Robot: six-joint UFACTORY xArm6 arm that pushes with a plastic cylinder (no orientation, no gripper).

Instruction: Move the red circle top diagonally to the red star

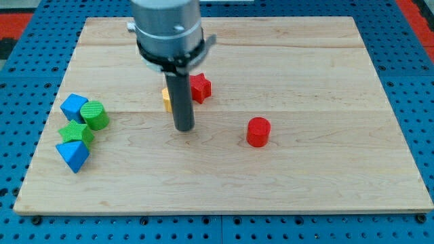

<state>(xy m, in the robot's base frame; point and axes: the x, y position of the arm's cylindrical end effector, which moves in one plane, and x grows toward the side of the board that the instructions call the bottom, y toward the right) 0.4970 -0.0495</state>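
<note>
The red circle (258,131), a short cylinder, stands on the wooden board (325,68) right of centre. The red star (200,87) lies up and to the left of it, partly hidden behind the rod. My tip (184,128) rests on the board just below the star and well left of the red circle, touching neither. A yellow block (166,99) peeks out left of the rod, next to the star; its shape is hidden.
At the view's left is a cluster: a blue block (73,106), a green cylinder (95,115), a green star (75,133) and a blue block (73,156). A blue pegboard (407,41) surrounds the board.
</note>
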